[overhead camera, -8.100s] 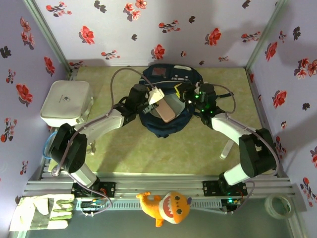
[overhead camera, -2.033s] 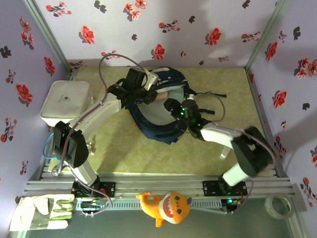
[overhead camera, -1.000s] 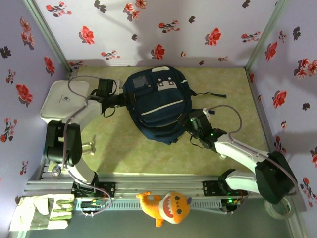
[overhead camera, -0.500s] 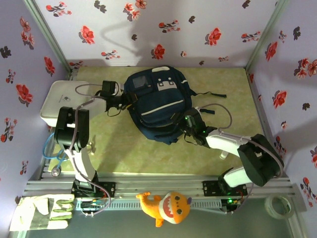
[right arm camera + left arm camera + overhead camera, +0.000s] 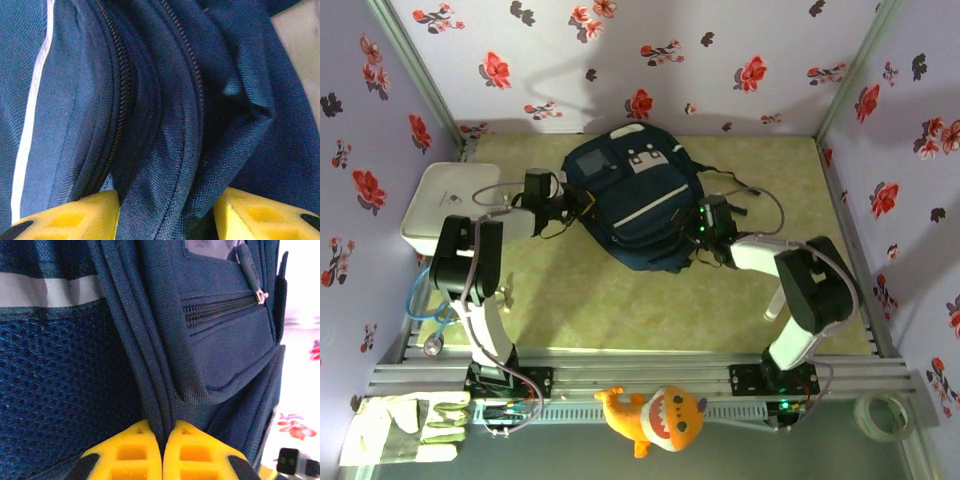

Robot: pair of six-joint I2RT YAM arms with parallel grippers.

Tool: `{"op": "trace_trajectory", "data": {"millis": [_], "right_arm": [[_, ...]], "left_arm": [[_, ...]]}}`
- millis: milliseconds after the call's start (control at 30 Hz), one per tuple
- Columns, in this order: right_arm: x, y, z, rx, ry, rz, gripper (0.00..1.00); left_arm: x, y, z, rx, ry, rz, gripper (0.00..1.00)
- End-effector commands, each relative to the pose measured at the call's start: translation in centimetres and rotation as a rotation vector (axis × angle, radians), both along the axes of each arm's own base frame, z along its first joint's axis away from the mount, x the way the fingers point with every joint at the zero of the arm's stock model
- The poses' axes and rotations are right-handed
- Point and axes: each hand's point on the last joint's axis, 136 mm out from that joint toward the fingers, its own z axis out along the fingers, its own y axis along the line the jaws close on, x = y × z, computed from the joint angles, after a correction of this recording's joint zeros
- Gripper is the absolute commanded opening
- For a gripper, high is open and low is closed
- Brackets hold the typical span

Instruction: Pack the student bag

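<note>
The student bag (image 5: pixel 635 200), navy with a white stripe and grey patch, lies front-up on the green mat at the back middle. My left gripper (image 5: pixel 582 205) is at its left edge. In the left wrist view the yellow fingers (image 5: pixel 135 450) are pinched tight on a thin fold of the bag (image 5: pixel 225 340) beside a zipped pocket, so the left gripper (image 5: pixel 163 426) is shut on it. My right gripper (image 5: pixel 695 235) presses into the bag's right side. There its jaws stand apart with a thick bunch of the bag (image 5: pixel 150 100) and its zipper seams filling the right gripper (image 5: pixel 166 195).
A white rounded box (image 5: pixel 450 208) sits at the left wall, close behind my left arm. A dark strap (image 5: pixel 745 190) trails right of the bag. An orange plush toy (image 5: pixel 655 418), a glove (image 5: pixel 405 428) and a tape roll (image 5: pixel 880 415) lie beyond the near rail.
My left jaws have closed onto the bag's left edge. My right gripper has slid up along the bag's right side and opened wider around a fold. The bag has shifted and turned slightly.
</note>
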Motion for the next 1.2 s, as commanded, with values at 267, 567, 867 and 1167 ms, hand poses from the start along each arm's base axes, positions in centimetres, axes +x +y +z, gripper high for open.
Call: {"op": "trace_trajectory", "data": {"millis": [267,567,867,1167], "right_arm": [[6.7,-3.7,3.5,-0.073,-0.119,0.019,0.55],[0.4,-6.9,6.2,-0.207,-0.025,-0.043,0.61],[-6.9,2.9,9.6,-0.194,-0.098,0.148,0.60],[-10.0,12.7,6.0,-0.128,-0.073,0.307,0.48]], "left_arm": [[-4.6,-3.1,3.3,-0.168,0.008,0.122,0.00],[-5.6,-5.6,5.6,-0.172,-0.039,0.113,0.01],[-5.4,-7.5,7.1,-0.235,-0.025,0.127,0.00],[-6.0,-10.0,7.0,-0.294,0.026,0.128,0.04]]}}
